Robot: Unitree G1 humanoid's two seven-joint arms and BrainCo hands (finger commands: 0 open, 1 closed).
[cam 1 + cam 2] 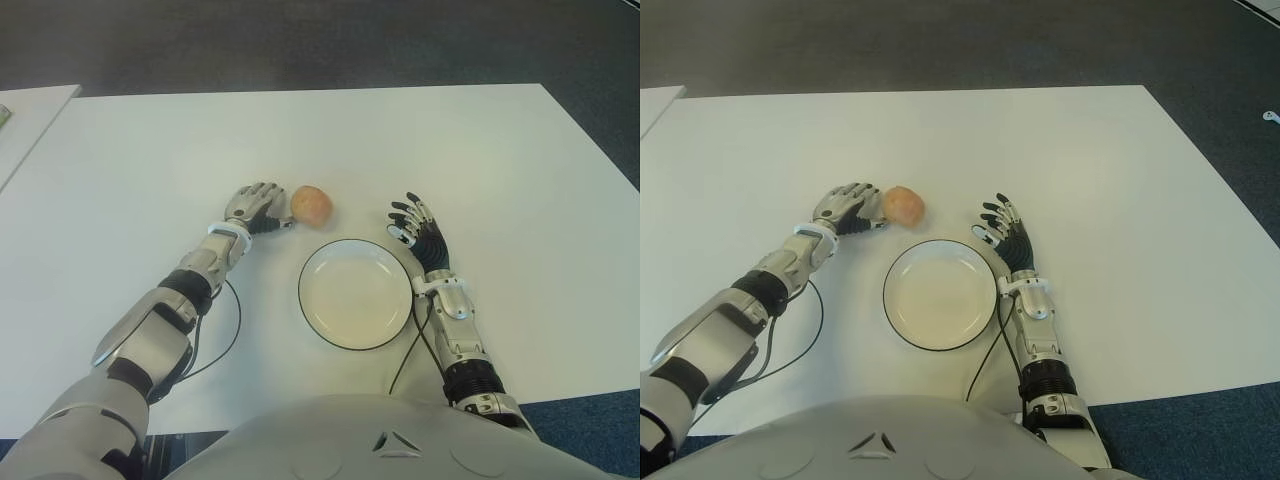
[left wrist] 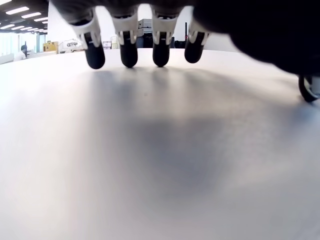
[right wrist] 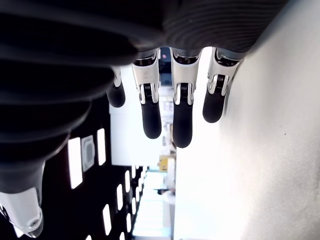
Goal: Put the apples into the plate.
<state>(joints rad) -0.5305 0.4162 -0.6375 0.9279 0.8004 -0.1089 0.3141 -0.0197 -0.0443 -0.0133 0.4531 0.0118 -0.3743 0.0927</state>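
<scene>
The broad white table [image 1: 480, 160] filled the view I was steering by. Toward its near edge sat the round white plate with a thin dark rim [image 1: 303, 300], which held nothing; I judged the task barely begun, with pick-up, carry and release all left. Only one apple was in view. My left hand [image 1: 254, 208] lay at about ten o'clock from the plate, fingers loosely extended and gripping nothing; its wrist view showed four dark fingertips [image 2: 128, 56] over bare tabletop. My right hand [image 1: 418, 228] showed at about two o'clock from the plate, just beside the rim, fingers spread and idle. The small reddish-yellow apple [image 1: 311, 205] sat on the table at roughly eleven o'clock from the plate, close to the rim, immediately at three o'clock of the left hand's fingertips; contact could not be confirmed.
</scene>
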